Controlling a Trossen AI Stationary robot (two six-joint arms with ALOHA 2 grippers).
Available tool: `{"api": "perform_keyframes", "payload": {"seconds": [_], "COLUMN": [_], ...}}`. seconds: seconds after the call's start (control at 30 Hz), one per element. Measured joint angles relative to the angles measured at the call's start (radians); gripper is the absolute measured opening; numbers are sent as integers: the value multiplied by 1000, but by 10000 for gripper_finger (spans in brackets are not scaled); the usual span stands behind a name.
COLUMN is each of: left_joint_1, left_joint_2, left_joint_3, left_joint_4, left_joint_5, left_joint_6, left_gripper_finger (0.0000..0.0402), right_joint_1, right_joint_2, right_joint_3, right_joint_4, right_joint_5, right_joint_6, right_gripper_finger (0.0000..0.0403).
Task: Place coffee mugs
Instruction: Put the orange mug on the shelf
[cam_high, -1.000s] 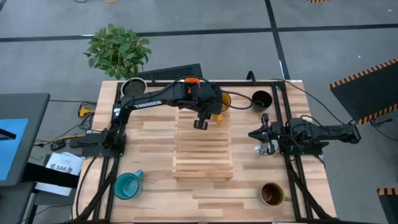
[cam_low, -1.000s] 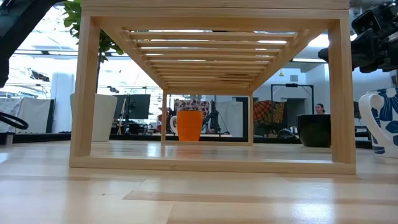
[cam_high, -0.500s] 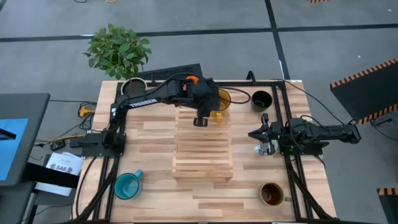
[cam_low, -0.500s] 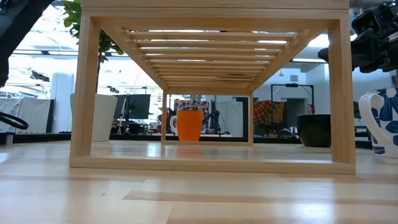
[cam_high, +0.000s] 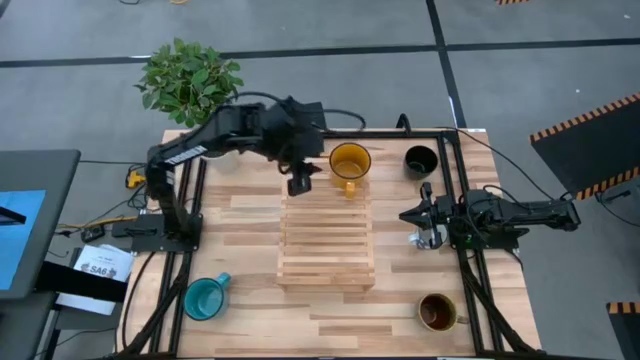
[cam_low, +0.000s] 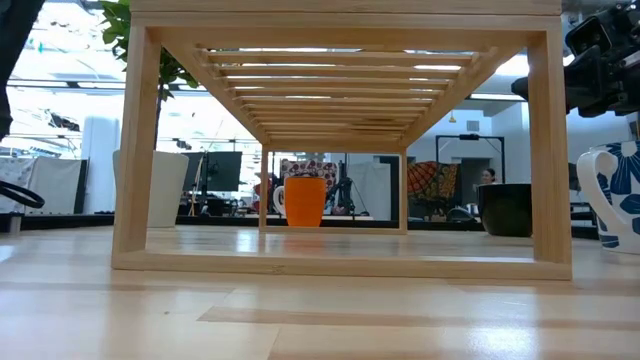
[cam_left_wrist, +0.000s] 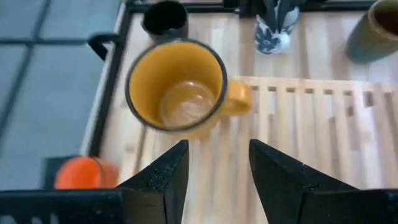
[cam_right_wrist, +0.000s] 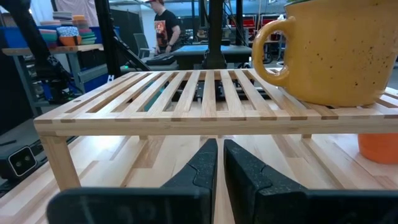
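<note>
The amber-yellow mug (cam_high: 349, 160) stands upright on the far end of the slatted wooden rack (cam_high: 327, 240); its handle points toward the near edge. My left gripper (cam_high: 299, 182) is open, just left of the mug and above the rack, touching nothing (cam_left_wrist: 214, 168). The orange mug (cam_low: 305, 201) stands on the table beyond the rack. The black mug (cam_high: 420, 160), teal mug (cam_high: 205, 297) and brown mug (cam_high: 437, 312) stand on the table. My right gripper (cam_high: 418, 214) is shut, above and beside the white blue-patterned mug (cam_low: 615, 200).
A potted plant (cam_high: 190, 80) stands at the far left corner. Black frame rails (cam_high: 455, 190) run along the table's left and right sides. Bare tabletop lies left of the rack and along the near edge. A person (cam_right_wrist: 165, 28) shows in the room beyond.
My left gripper has drawn back from over the rack beside the yellow mug toward the table's far left, and the arm has folded back with it. The yellow mug, earlier partly covered by the arm, now shows fully and stays on the rack's far end.
</note>
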Motion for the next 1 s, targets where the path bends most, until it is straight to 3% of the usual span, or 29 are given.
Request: {"api": "perform_keyframes", "payload": {"seconds": [0.17,0.4,0.57,0.7,0.83,1.0], "left_joint_1": [16,4,-10,-10,-10,-10], "left_joint_2": [-190,-545,-733,-835,-895,-939], "left_joint_3": [-303,-902,-1182,-1298,-1323,-1323], "left_joint_4": [237,854,1168,1294,1314,1316], "left_joint_5": [20,63,99,91,81,76], "left_joint_6": [-64,-133,-201,-274,-290,-265], "left_gripper_finger": [153,153,153,153,153,153], "right_joint_1": [0,0,0,1,2,1], "right_joint_2": [0,0,0,-1,0,0], "right_joint_3": [0,0,0,0,0,0], "right_joint_4": [0,-1,16,162,403,678], "right_joint_5": [0,0,1,-1,3,169], "right_joint_6": [0,-1,-3,107,299,407], "right_gripper_finger": [56,56,56,56,56,56]}}
